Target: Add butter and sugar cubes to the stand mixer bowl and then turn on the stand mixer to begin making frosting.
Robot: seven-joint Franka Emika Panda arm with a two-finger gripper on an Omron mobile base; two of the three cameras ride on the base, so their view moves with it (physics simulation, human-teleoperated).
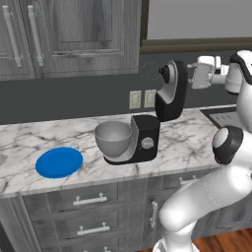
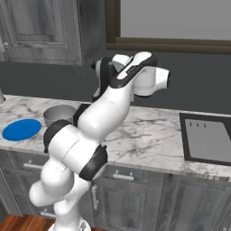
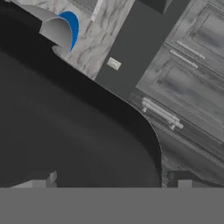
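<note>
Stand mixer (image 1: 147,123) sits on the marble table (image 1: 192,138) with its head tipped up and its bowl (image 1: 113,139) beside the blue plate (image 1: 59,162), while the gripper (image 1: 197,72), wide open and empty, hovers beside the raised head, so only lowering the head and turning on the mixer seem left.

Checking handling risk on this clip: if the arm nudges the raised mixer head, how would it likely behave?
The stand mixer head is tilted back on its hinge, so a push would probably swing it down towards the stand mixer bowl rather than slide the machine. The broad flat base suggests it resists tipping. Its glossy rounded shell looks slippery for the open pincer.
</note>
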